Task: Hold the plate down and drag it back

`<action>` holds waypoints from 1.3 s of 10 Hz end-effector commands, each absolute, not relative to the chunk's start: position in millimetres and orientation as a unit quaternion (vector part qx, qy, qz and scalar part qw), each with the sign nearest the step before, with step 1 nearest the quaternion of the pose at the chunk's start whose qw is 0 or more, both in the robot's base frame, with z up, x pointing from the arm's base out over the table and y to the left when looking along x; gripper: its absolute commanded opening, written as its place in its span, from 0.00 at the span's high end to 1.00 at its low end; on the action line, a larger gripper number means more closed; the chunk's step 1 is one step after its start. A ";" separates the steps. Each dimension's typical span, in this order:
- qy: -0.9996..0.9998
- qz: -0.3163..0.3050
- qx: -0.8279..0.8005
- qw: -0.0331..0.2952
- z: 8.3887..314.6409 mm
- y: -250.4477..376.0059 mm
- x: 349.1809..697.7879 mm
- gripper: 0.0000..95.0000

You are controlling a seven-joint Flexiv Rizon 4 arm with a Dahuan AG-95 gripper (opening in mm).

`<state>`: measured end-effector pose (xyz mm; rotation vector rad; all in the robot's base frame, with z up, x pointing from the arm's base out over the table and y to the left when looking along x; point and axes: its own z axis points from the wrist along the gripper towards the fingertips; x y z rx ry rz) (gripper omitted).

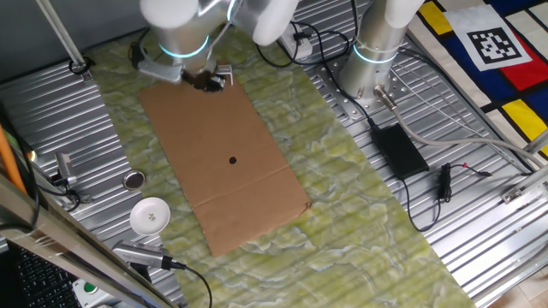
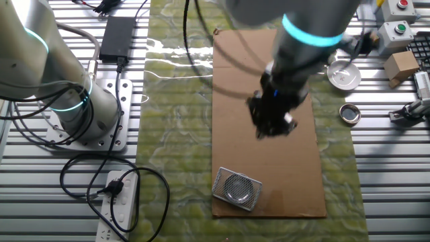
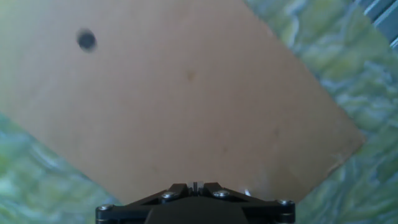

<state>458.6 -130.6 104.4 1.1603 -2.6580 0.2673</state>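
Note:
The plate (image 1: 133, 180) is a tiny round silvery disc with a darker centre. It lies on the ribbed metal table left of the brown cardboard sheet (image 1: 227, 162), and also shows in the other fixed view (image 2: 350, 114). My gripper (image 1: 205, 81) hangs above the far end of the cardboard, well away from the plate. In the other fixed view it (image 2: 272, 128) appears over the sheet. In the hand view its fingertips (image 3: 194, 185) are pressed together with nothing between them, and the plate is out of view.
A white round dish (image 1: 150, 215) sits near the plate. A silvery rectangular mesh piece (image 2: 236, 189) lies on the cardboard's end near my gripper. The cardboard has a black dot (image 1: 233, 160). A second arm's base (image 1: 372, 60), a power brick (image 1: 398, 150) and cables lie to the right.

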 end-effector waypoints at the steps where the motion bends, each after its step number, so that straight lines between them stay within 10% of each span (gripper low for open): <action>1: -0.902 0.090 0.406 0.114 94.4 -150.8 445.6 1.00; 13: -0.924 0.075 0.353 0.128 98.0 -157.2 446.4 1.00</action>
